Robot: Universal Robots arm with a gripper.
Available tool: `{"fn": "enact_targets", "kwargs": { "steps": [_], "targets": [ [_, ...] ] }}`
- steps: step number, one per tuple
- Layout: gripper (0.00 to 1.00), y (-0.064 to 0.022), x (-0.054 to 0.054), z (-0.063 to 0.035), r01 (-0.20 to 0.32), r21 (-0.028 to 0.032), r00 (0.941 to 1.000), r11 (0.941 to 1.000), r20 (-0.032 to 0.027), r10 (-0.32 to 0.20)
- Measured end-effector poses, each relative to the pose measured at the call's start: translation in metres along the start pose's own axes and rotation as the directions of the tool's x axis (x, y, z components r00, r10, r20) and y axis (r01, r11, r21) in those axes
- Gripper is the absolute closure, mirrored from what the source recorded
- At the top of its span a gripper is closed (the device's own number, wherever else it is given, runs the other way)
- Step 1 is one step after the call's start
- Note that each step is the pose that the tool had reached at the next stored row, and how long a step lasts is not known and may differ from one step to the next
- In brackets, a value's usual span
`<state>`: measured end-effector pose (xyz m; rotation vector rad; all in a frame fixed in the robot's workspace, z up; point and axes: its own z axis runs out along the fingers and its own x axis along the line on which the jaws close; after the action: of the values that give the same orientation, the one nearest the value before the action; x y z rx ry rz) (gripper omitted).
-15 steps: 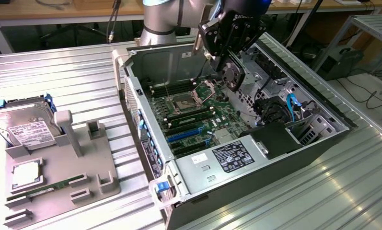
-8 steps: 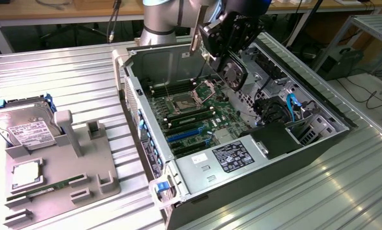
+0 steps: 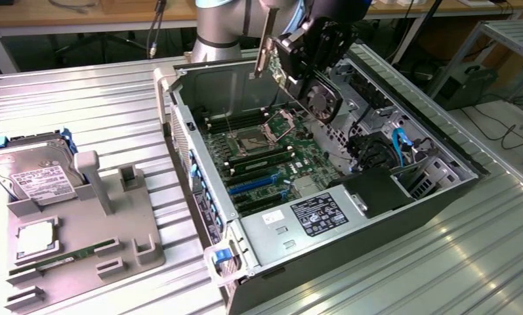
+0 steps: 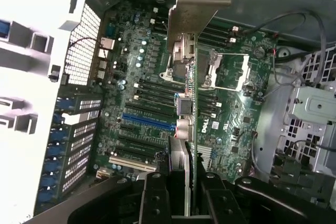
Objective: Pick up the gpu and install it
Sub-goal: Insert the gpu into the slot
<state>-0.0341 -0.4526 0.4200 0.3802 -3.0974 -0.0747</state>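
Nearest us in the exterior view, the open computer case (image 3: 436,197) lies on the ribbed counter (image 3: 86,105), with its power supply (image 3: 318,213) at the front. Over on the exterior view's left, a gray holder (image 3: 86,249) carries the hard drive (image 3: 33,174). Deeper in, the motherboard (image 3: 261,151) shows its blue slot (image 3: 252,186). Above the case's far end is the tool (image 3: 307,52), clamped on the gpu (image 3: 321,98). The card hangs over the motherboard, black fan facing the camera and pale bracket (image 3: 263,52) toward the exterior view's left. In the wrist view it sits edge-on between the fingers (image 4: 157,198).
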Motion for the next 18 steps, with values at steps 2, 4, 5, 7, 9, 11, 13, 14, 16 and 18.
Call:
{"fn": "enact_targets", "kwargs": {
  "steps": [2, 4, 5, 7, 9, 11, 13, 14, 16, 18],
  "targets": [
    [0.72, 0.0000, 0.0000, 0.0000, 0.023, 0.0001, 0.9997, 0.9997, -0.0011, -0.023],
    [0.72, 0.0000, 0.0000, 0.0000, 0.046, 0.0003, 0.9989, 0.9989, -0.0022, -0.046],
    [0.72, 0.0000, 0.0000, 0.0000, 0.059, 0.0004, 0.9983, 0.9983, -0.0028, -0.059],
    [0.72, 0.0000, 0.0000, 0.0000, 0.092, 0.0006, 0.9958, 0.9958, -0.0044, -0.092],
    [0.72, 0.0000, 0.0000, 0.0000, 0.139, 0.0008, 0.9903, 0.9903, -0.0069, -0.139],
    [0.72, 0.0000, 0.0000, 0.0000, 0.163, 0.0008, 0.9866, 0.9866, -0.0081, -0.163],
    [0.72, 0.0000, 0.0000, 0.0000, 0.185, 0.0010, 0.9826, 0.9827, -0.0092, -0.185],
    [0.72, 0.0000, 0.0000, 0.0000, 0.198, 0.0009, 0.9802, 0.9802, -0.0099, -0.198],
    [0.72, 0.0000, 0.0000, 0.0000, 0.219, 0.0011, 0.9757, 0.9758, -0.0110, -0.219],
    [0.72, 0.0000, 0.0000, 0.0000, 0.250, 0.0011, 0.9683, 0.9683, -0.0126, -0.250]
  ]
}}
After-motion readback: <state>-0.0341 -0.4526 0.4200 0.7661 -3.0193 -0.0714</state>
